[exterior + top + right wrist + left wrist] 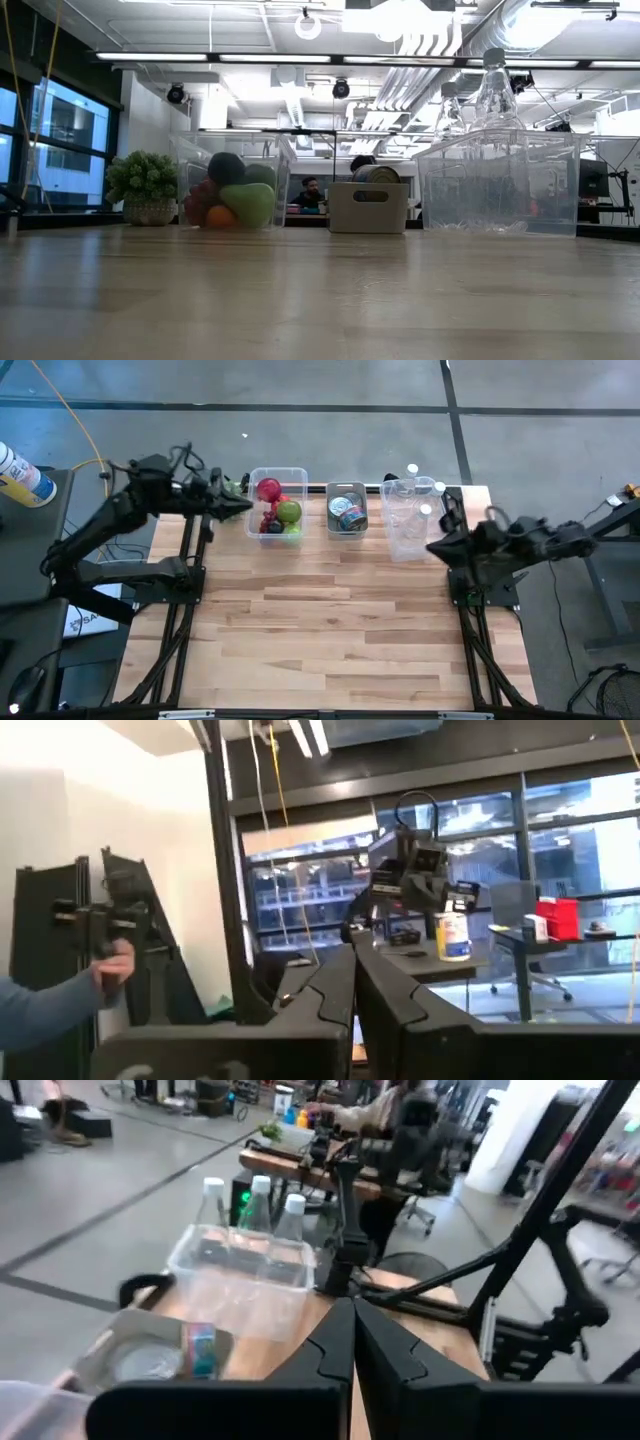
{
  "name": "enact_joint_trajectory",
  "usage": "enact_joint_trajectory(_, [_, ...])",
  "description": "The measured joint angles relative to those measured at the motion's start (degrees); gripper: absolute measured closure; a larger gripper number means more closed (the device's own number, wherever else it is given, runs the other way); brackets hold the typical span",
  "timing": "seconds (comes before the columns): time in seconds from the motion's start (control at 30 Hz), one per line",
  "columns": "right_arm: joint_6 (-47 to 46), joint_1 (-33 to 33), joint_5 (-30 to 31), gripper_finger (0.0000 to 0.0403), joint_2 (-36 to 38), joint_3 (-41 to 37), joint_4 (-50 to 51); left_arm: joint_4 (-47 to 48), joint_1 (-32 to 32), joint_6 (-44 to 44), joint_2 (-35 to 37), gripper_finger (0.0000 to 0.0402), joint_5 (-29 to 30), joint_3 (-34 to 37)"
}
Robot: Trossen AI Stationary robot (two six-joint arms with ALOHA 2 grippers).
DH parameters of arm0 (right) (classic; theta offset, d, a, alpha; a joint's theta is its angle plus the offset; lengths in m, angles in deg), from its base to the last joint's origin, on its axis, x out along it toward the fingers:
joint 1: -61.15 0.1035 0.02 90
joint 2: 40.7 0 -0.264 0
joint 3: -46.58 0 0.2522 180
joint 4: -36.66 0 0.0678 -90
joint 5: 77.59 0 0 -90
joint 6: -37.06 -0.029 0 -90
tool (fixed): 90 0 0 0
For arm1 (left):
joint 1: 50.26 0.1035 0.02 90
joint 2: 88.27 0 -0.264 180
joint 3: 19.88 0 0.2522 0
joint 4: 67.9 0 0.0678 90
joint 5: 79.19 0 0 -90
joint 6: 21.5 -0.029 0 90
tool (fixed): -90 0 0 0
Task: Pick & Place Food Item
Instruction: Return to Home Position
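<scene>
A clear bin [277, 507] at the table's far edge holds food items: a red fruit [268, 488], a green one [289, 512] and some smaller pieces. In the low view the same bin [235, 190] shows green, dark and orange pieces. My left gripper [247, 506] hangs level in the air just left of this bin, shut and empty; its fingers [352, 1315] meet in the left wrist view. My right gripper [432, 547] is drawn back over the table's right side, near the bottle bin, also shut with nothing in it [354, 955].
A grey bin [347, 510] with cans stands mid-table at the far edge, and a clear bin [410, 510] with plastic bottles to its right. A small potted plant [147, 185] sits far left. A person's sleeve and hand [110, 965] show beyond the table.
</scene>
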Motion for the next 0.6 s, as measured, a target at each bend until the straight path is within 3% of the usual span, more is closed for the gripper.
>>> enact_joint_trajectory(0.27, [-2.23, -0.04, 3.23, 0.0402, 3.80, -15.67, -11.36, -36.57, -4.90, 11.27, 2.60, 0.0401, -0.81, 18.58])
enact_joint_trajectory(0.5, [-6.36, -0.05, 5.37, 0.0402, 10.24, -29.11, -21.22, -32.22, -4.90, 13.06, 3.83, 0.0401, 4.15, 22.89])
enact_joint_trajectory(0.6, [-4.91, -0.04, 3.88, 0.0402, 14.01, -34.41, -28.12, -31.65, -5.84, 9.87, 5.11, 0.0401, 1.59, 23.41])
